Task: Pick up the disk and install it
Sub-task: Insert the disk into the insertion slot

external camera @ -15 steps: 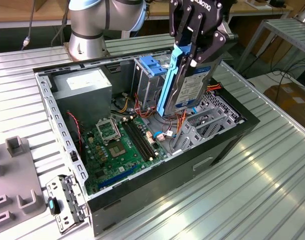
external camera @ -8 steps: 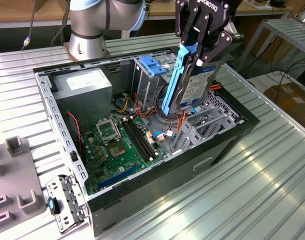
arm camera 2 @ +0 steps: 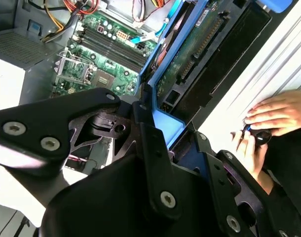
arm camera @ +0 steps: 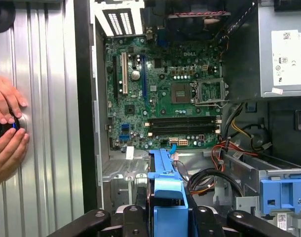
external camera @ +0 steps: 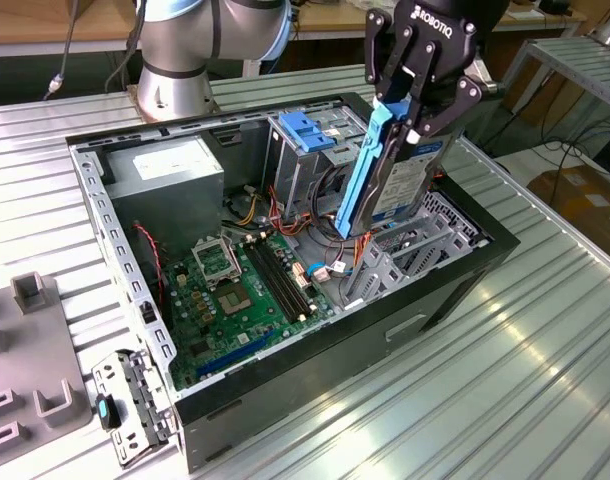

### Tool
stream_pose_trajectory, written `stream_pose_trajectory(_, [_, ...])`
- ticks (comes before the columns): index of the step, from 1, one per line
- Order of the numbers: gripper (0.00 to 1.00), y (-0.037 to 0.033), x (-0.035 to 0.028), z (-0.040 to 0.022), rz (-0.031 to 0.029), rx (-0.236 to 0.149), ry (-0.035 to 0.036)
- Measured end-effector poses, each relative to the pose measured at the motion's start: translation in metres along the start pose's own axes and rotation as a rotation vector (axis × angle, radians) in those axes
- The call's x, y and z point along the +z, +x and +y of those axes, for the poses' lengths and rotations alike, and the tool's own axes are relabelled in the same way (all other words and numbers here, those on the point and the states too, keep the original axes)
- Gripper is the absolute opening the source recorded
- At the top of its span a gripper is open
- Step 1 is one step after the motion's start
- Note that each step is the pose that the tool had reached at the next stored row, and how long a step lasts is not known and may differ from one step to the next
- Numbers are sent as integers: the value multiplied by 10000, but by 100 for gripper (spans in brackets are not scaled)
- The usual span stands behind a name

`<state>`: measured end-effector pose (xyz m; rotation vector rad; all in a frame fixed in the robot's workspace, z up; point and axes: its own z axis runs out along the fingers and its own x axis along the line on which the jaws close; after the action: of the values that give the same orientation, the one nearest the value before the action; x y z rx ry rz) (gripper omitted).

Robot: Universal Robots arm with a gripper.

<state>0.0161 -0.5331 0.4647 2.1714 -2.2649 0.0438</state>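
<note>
- Ribbed metal table [external camera: 545, 380] w/ open PC case [external camera: 315, 370]; gripper [external camera: 403, 118] clamped on disk [external camera: 385, 185], held tilted over case.
- Risks: disk may snag cables [external camera: 333, 238] below or jam if misaligned; person's hands [arm camera: 5, 101] rest beside case.

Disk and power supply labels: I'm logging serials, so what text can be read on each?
Label on the disk, held in the gripper: white and blue, print too small to read.
White sticker on the power supply: print too small to read.
Nothing on either can be quoted.
</note>
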Motion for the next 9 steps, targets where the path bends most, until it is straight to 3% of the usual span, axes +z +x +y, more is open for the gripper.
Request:
stream_pose_trajectory(6, [37, 43, 22, -79, -1, 0, 0])
stream_pose_trajectory(9, [37, 63, 36, -147, -3, 0, 0])
